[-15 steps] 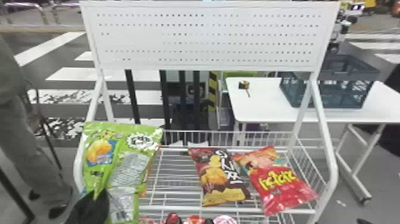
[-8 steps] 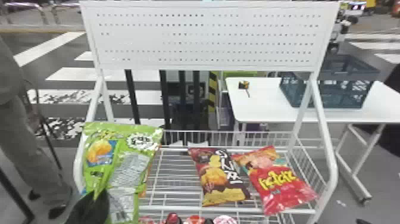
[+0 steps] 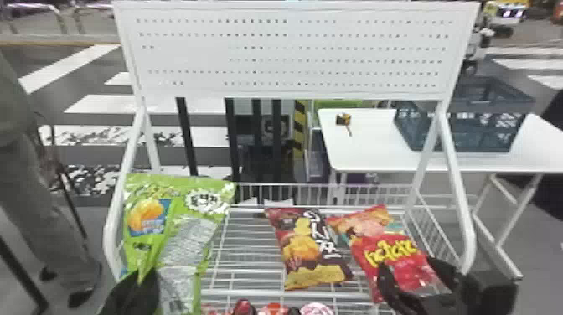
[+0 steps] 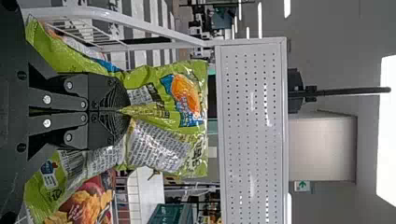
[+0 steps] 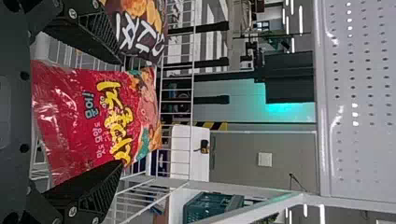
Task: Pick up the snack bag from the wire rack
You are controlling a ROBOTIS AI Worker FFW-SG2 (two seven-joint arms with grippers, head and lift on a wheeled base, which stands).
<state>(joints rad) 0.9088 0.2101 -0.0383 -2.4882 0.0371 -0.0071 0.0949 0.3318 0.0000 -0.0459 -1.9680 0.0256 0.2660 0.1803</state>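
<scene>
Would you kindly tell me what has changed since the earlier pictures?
The right gripper has come in from the head view's lower right, its open fingers now either side of the red snack bag, not yet closed. The left gripper still holds the green snack bag; the dark brown one stayed put.

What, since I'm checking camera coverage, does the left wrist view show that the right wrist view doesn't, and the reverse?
Left wrist view: the bright green plastic snack bag pinched in the left gripper, and a small green sign.
Right wrist view: the red plastic snack bag with yellow lettering, between the open fingers of the right gripper.
Both: the white perforated panel, and the teal plastic crate.
</scene>
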